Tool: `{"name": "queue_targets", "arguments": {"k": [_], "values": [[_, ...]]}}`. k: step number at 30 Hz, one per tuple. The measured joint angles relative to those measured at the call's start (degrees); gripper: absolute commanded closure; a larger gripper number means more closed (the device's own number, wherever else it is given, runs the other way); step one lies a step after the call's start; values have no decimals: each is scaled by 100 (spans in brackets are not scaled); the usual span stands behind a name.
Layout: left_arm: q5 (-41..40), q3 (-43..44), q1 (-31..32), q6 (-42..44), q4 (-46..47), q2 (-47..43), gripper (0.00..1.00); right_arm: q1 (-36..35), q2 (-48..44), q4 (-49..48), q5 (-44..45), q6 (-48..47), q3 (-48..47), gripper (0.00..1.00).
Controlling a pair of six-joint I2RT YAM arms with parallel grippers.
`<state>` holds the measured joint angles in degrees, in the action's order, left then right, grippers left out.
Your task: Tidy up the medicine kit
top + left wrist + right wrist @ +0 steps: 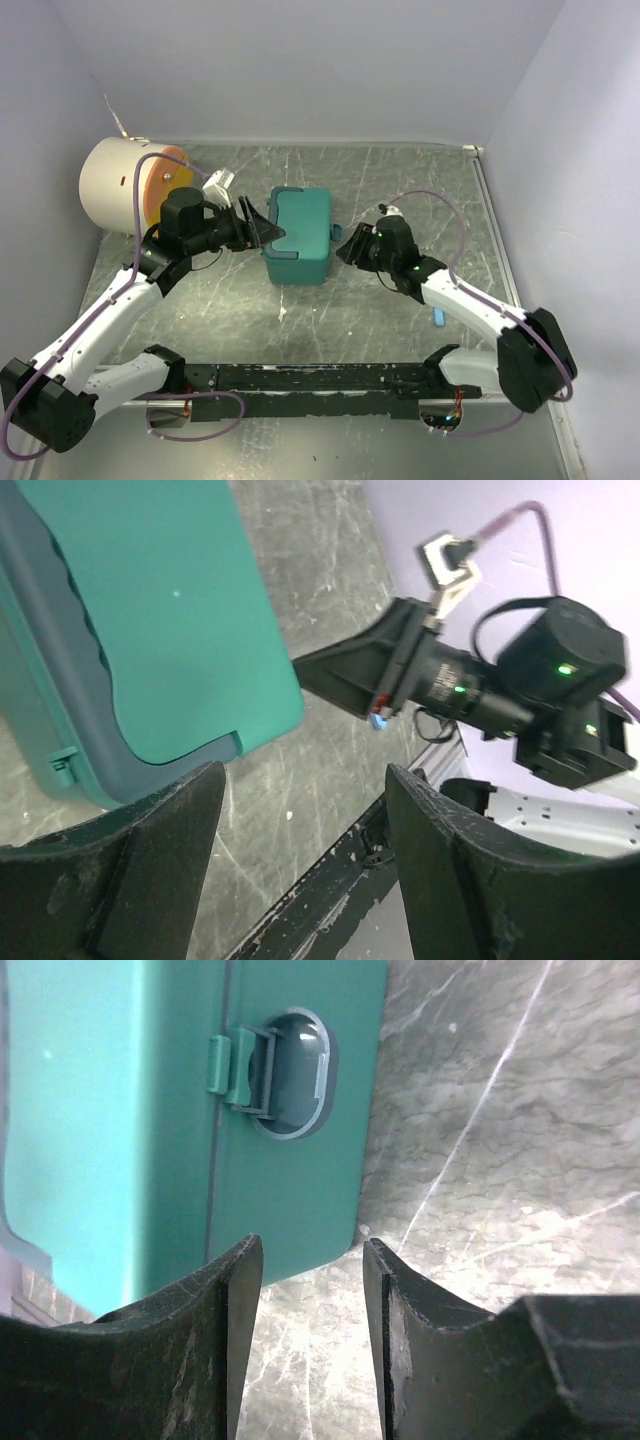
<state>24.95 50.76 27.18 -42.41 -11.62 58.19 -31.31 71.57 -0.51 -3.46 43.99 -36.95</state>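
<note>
The medicine kit (pixel 300 235) is a teal box with its lid shut, standing mid-table. My left gripper (pixel 262 232) is open and empty, close against the kit's left side. My right gripper (pixel 345 245) is open and empty at the kit's right side. In the left wrist view the kit (pixel 150 630) fills the upper left, and the open gripper (pixel 305 830) has only bare table and the black rail in view between its fingers. In the right wrist view the kit's side (pixel 290 1180) shows with its latch (pixel 240 1070) in an oval recess. There the gripper (pixel 312 1260) sits just off the kit's lower corner.
A big cream cylinder with an orange face (pixel 125 185) lies at the back left. A small blue piece (pixel 438 317) lies on the table by the right arm. A black rail (pixel 320 378) runs along the near edge. Walls close three sides.
</note>
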Motion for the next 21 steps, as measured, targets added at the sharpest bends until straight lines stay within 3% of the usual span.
{"name": "queue_targets", "arguments": {"k": [5,9,16,21], "values": [[-479,177,4,120,-356,70,17,-4,-695,560,374,-107,-72,52],[-1008,238,4,254,-507,232,14,-4,-647,883,284,-393,-472,50],[-1733,544,4,483,-774,1075,25,-4,-146,719,-496,-612,-1093,50],[-1976,608,2,656,-796,1609,28,-11,278,579,-726,-540,-1108,58]]}}
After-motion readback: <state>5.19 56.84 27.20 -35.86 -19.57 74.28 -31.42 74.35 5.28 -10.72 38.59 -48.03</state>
